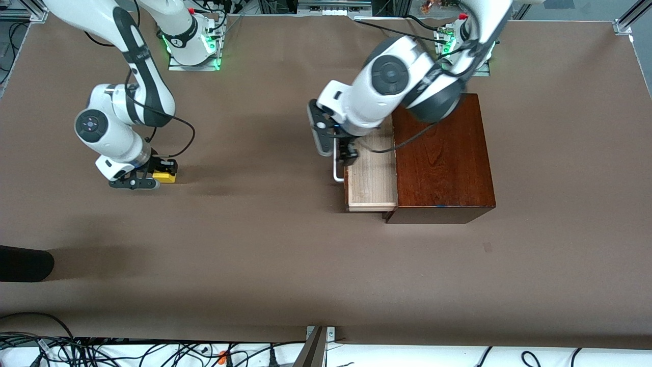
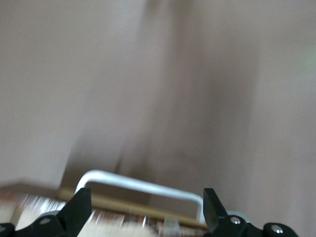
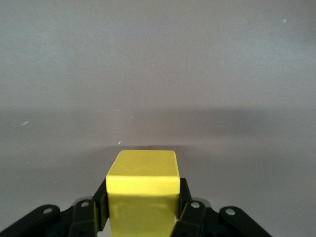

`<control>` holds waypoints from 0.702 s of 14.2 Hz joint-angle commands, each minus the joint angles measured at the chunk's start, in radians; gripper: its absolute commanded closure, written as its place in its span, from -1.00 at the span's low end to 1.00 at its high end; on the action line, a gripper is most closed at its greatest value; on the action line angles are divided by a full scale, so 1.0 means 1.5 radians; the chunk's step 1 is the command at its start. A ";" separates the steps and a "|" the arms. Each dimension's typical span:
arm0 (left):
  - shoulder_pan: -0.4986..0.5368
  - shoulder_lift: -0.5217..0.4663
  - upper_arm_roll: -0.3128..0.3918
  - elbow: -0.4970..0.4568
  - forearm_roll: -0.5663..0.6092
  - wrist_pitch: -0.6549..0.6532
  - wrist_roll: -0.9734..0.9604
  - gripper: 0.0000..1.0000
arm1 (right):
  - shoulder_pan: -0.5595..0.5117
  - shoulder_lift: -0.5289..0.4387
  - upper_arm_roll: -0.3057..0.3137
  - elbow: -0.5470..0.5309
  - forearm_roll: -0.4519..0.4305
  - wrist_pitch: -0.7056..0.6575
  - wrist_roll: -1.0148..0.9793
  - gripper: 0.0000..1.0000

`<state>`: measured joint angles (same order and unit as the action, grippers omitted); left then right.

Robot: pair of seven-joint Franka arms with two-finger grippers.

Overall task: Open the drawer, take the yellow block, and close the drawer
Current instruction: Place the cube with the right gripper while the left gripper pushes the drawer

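Right gripper [image 1: 164, 177] clamped on yellow block [image 1: 164, 177], low over bare brown tabletop [image 1: 265, 244]. Left gripper [image 1: 348, 153], fingers apart, over the pulled-out drawer [image 1: 371, 178] just inside its white handle [image 1: 336, 171].

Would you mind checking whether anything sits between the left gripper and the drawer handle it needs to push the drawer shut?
Nothing visible does. The left gripper, fingers apart, is right at the white handle of the open drawer.

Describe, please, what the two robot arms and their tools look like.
Both arms are glossy white with rounded dark grey joint caps and black bands. Thin black cables trail along each. The bases glow green, with small red parts on top. The right tool and the left tool are black two-finger units, their fingers matt black with silver screws.
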<state>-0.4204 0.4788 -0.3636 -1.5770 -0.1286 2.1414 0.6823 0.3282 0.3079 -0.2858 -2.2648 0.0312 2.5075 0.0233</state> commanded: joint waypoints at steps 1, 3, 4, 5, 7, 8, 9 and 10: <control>-0.028 0.054 0.007 0.020 0.031 0.054 0.115 -1.00 | 0.001 0.002 0.003 -0.011 0.035 0.020 -0.027 1.00; -0.044 0.084 0.007 0.019 0.079 0.076 0.127 -1.00 | 0.001 0.007 0.004 -0.012 0.063 0.022 -0.044 1.00; -0.061 0.093 0.008 0.018 0.089 0.075 0.127 -1.00 | 0.001 0.010 0.006 -0.012 0.080 0.021 -0.055 1.00; -0.063 0.106 0.008 0.018 0.091 0.075 0.129 -1.00 | 0.001 0.011 0.019 -0.013 0.096 0.021 -0.066 1.00; -0.063 0.113 0.008 0.017 0.112 0.073 0.131 -1.00 | 0.001 0.012 0.023 -0.013 0.107 0.018 -0.072 0.89; -0.058 0.113 0.008 0.016 0.114 0.070 0.140 -1.00 | 0.001 0.012 0.023 -0.013 0.107 0.016 -0.072 0.86; -0.055 0.112 0.008 0.016 0.113 0.063 0.146 -1.00 | 0.002 0.012 0.024 -0.013 0.107 0.015 -0.073 0.76; -0.048 0.110 0.009 0.017 0.114 0.045 0.145 -1.00 | 0.001 0.011 0.024 -0.013 0.107 0.013 -0.073 0.39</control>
<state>-0.5061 0.6438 -0.3553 -1.5760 0.0234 2.2516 0.8694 0.3296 0.3338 -0.2511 -2.2715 0.1648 2.5241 -0.0547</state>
